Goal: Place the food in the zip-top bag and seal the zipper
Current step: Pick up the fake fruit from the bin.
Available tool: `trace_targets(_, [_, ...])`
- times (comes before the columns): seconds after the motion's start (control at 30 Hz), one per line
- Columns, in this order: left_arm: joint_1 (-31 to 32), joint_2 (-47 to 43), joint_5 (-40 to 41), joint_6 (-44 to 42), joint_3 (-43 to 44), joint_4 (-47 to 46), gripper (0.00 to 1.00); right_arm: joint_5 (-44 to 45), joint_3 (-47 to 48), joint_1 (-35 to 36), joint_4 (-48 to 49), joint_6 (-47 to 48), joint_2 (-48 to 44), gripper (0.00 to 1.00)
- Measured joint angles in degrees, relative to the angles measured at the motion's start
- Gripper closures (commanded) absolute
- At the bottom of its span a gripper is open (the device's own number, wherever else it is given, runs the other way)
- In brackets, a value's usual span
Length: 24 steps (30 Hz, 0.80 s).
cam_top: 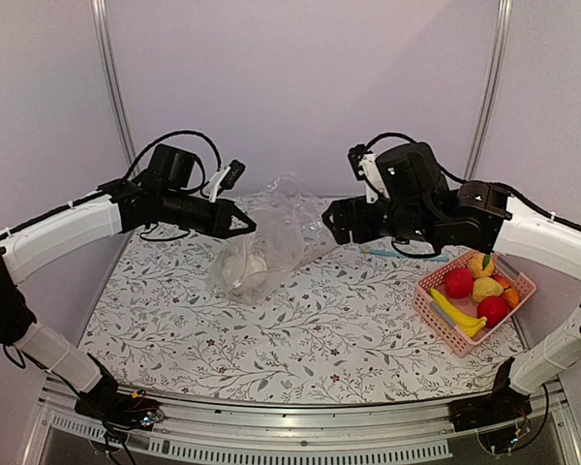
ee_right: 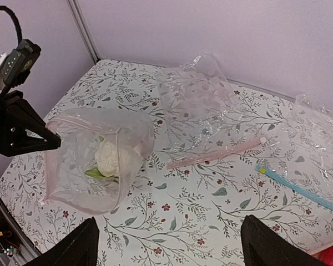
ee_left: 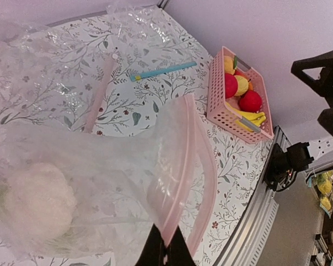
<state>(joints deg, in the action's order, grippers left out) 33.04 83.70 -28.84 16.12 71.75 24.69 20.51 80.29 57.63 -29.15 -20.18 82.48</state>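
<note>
The floral-patterned table (cam_top: 320,334) carried everything. The crinkly, transparent plastic zip-top bag (cam_top: 276,242) sat well to the left of the pink plastic lattice basket (cam_top: 438,320), slumped on the table with its mouth held up. The black left tool (cam_top: 248,222), on the bag's side farthest from the basket, was clamped shut on the mouth edge. The black right tool (ee_right: 169,221) hung above the stretch between bag and basket, its jaws spread wide with nothing in them. A white toy cauliflower (ee_right: 108,158) lay inside the bag, while the red round fruits (cam_top: 457,282) and the yellow banana (cam_top: 455,315) lay in the basket. The thin, faintly pink press-seal zipper strip (ee_left: 180,183) ran along the bag's mouth.

The film looked light, limp and slippery — likely to fold shut or slide if pinched mid-panel. The strip seemed its stiffest part, so the free lip opposite the left tool's pinch looked the best place to take hold. The toys appeared light and firm enough for a grasp across the middle.
</note>
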Motion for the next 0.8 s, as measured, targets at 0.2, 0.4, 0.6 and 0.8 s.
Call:
trace_targets(0.2, [-0.22,-0.02,1.79,-1.18,0.66,1.62,1.0,6.43,-7.85,-5.62,-8.07,-4.24,-12.33,0.11])
trace_targets(0.4, [-0.63,-0.9,3.02,-2.21,1.01,3.28,1.0,5.25,-16.33,-20.85,-17.46,-8.48,-18.32,0.09])
trace_targets(0.6, [-0.98,-2.16,4.33,-2.69,0.2,3.58,1.0,2.38,-20.65,-31.5,-23.1,-8.76,-19.82,0.11])
trace_targets(0.8, [-1.22,-2.16,4.26,-2.73,-0.04,3.56,1.0,-2.29,-25.73,-43.17,-22.97,-6.6,-16.46,0.12])
